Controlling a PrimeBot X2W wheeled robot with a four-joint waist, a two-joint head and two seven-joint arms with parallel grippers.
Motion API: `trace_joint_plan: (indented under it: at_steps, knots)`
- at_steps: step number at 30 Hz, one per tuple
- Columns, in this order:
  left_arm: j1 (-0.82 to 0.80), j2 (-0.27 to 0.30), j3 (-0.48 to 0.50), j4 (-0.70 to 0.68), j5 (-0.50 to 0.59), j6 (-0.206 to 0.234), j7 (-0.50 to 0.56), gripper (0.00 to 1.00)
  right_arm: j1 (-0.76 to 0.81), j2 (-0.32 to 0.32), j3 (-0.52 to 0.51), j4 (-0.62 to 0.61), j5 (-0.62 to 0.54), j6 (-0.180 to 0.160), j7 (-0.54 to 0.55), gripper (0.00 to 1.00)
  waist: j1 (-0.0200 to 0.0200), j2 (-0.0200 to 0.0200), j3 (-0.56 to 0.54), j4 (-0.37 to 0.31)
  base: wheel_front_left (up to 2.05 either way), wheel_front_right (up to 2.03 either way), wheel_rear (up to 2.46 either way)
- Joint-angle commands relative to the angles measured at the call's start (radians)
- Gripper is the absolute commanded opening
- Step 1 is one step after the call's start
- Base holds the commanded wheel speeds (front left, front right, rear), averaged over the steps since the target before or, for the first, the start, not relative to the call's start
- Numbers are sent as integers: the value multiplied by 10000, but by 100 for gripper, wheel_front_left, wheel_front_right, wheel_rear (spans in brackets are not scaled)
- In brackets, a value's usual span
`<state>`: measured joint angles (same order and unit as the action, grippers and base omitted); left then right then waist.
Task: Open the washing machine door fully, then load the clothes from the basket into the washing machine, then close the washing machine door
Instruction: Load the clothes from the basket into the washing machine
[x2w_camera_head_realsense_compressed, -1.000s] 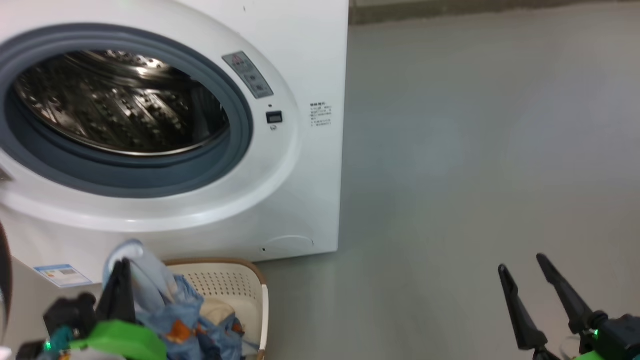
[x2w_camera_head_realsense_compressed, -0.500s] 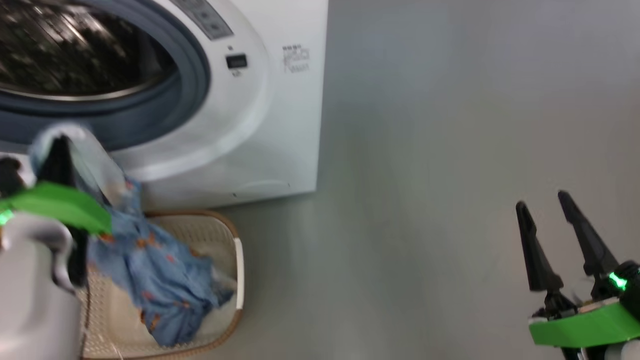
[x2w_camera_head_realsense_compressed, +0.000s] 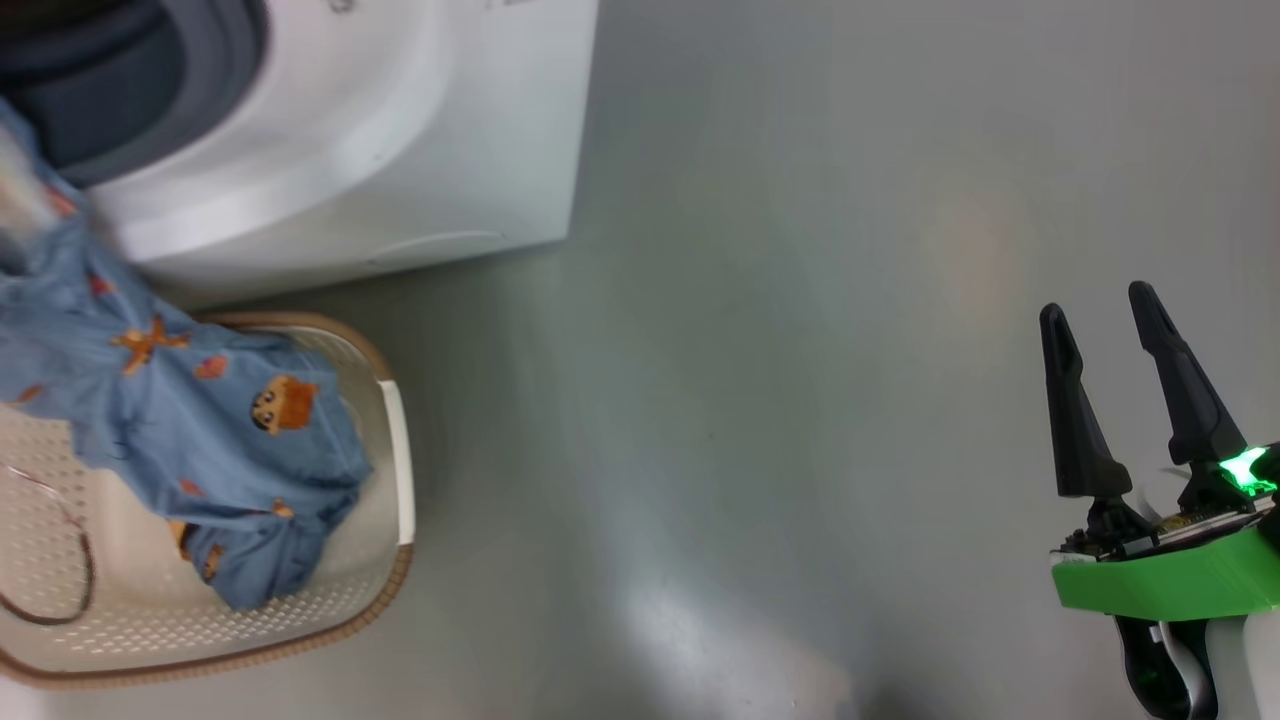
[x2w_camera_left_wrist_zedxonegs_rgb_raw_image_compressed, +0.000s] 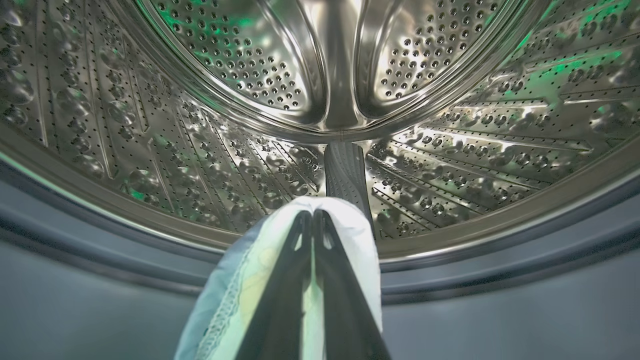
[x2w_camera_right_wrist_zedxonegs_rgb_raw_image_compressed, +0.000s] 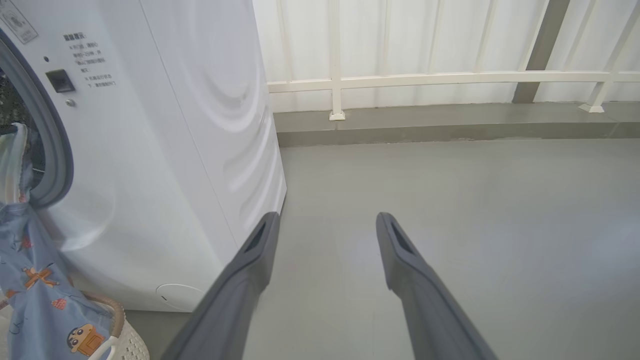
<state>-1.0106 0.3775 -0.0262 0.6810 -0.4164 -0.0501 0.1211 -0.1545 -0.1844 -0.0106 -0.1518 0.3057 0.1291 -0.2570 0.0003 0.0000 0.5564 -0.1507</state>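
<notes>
Left pincer (x2w_camera_left_wrist_zedxonegs_rgb_raw_image_compressed: 312, 216) is pinched on a fold of the clothes (x2w_camera_head_realsense_compressed: 210, 420), drum (x2w_camera_left_wrist_zedxonegs_rgb_raw_image_compressed: 320, 75) directly ahead. Fabric looks soft, light; its tail hangs behind into the basket (x2w_camera_head_realsense_compressed: 395, 450). Right pincer (x2w_camera_head_realsense_compressed: 1095, 300) spread, empty.

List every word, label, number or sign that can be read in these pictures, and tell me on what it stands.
None can be quoted.
Printed lines on the washing machine front: too small to read.
Grey label above them: blurred, cut by the picture's edge.
The clothes: cartoon prints, no words seen.
</notes>
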Motion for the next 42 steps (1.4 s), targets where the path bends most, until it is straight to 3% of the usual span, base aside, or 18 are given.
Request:
trace_joint_plan:
  at_steps: [1,14,22,29,38,42]
  knots:
    - [-301,677,195,-218,33,-93,187,0,-13,-59,218,-223,104,16,-48,100,-3,0,721,-437,0,0,0]
    - [-1431,1664,175,-503,97,134,1579,0,-340,56,415,-177,246,16,-48,100,-3,0,1466,-998,0,0,0]
    - [-2369,2335,293,-1063,330,405,1449,0,-448,94,476,-125,353,16,-48,100,-3,0,1912,-1333,0,0,0]
    - [-3382,2643,531,-1439,541,641,-2,0,-646,164,582,-66,456,16,-48,100,-3,0,2276,-1645,0,0,0]
    - [-4575,2951,289,-1453,1560,968,-3266,0,-861,158,657,-67,470,16,-48,100,-3,0,2555,-1883,0,0,0]
    - [-4697,2865,-25,-1180,1882,965,-3612,0,-893,158,595,-104,446,16,-48,100,-3,0,2620,-1831,0,0,0]
